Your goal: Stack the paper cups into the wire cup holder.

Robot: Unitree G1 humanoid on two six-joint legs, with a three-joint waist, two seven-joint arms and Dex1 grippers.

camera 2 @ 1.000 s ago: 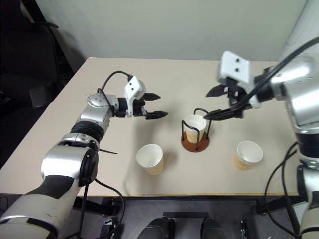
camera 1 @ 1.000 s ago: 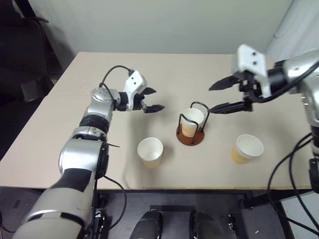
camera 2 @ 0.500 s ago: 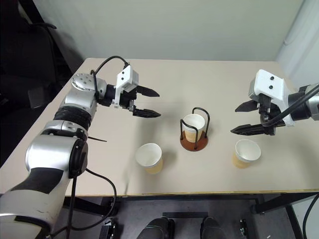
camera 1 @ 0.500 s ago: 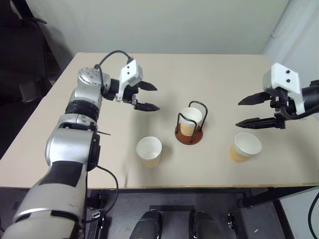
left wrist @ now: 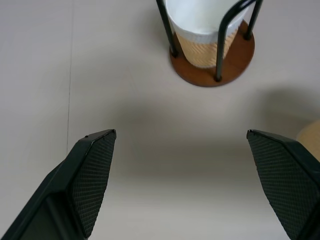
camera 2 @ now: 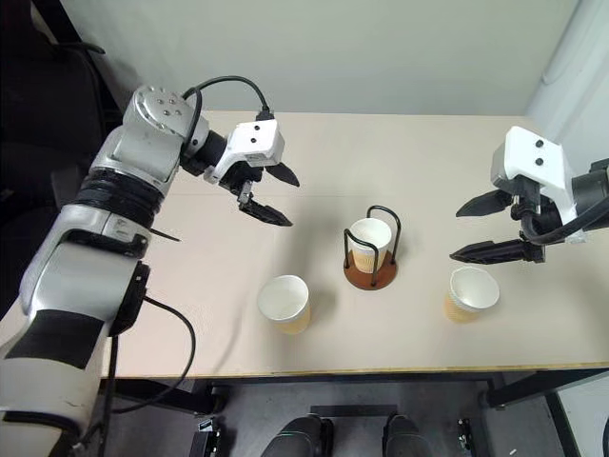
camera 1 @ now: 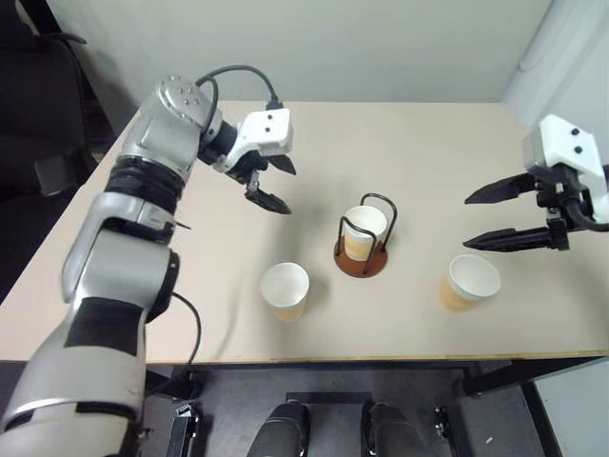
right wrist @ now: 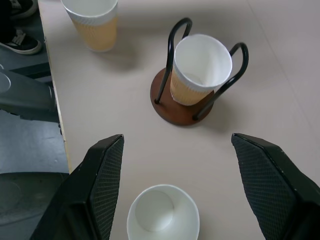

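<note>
Head views: the wire cup holder [camera 1: 362, 243] stands mid-table [camera 1: 409, 143], upright, with one paper cup [camera 1: 364, 230] seated inside its black loops. A second cup [camera 1: 285, 289] stands upright on the table to the holder's left and nearer the front edge, apart from it. A third cup [camera 1: 469, 281] stands upright to the holder's right, also apart. Left gripper [camera 1: 273, 183] hangs in the air beyond and left of the holder, fingers spread, nothing between them. Right gripper [camera 1: 487, 219] hovers right of the holder, high above the table, fingers spread wide and empty.

Left wrist view: both fingers [left wrist: 90, 175] wide apart over bare table; holder base and the seated cup ahead, between their lines; an edge of another cup [left wrist: 310, 142] beside one finger.

Right wrist view: fingers [right wrist: 102, 180] splayed; the third cup sits between them, untouched; holder with its cup beyond, the second cup farther past it.
</note>
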